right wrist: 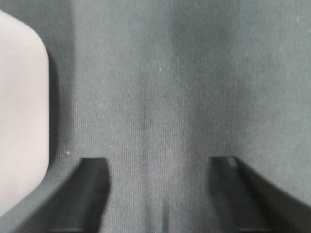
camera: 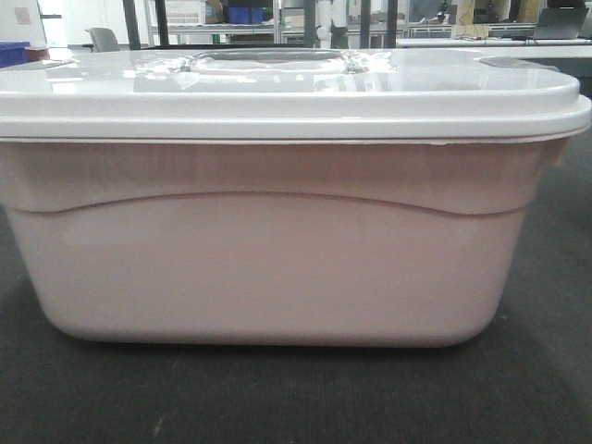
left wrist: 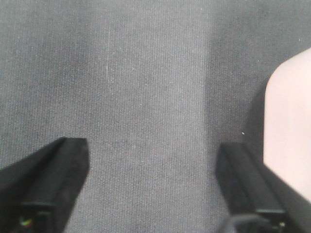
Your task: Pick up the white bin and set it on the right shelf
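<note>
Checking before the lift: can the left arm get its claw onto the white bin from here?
Probably yes. The left claw is open over bare carpet, and the white bin lies right beside one finger, nothing between them.

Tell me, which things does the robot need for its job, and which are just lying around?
For the job:
white bin
left gripper, open
right gripper, open

Just lying about:
blue crate
grey chair

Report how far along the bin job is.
Done: nothing; the white bin sits on the carpet, lid on. In hand: left gripper and right gripper hang open beside its ends, holding nothing. Left: grip, lift, carry to the right shelf, which I cannot pick out here.
</note>
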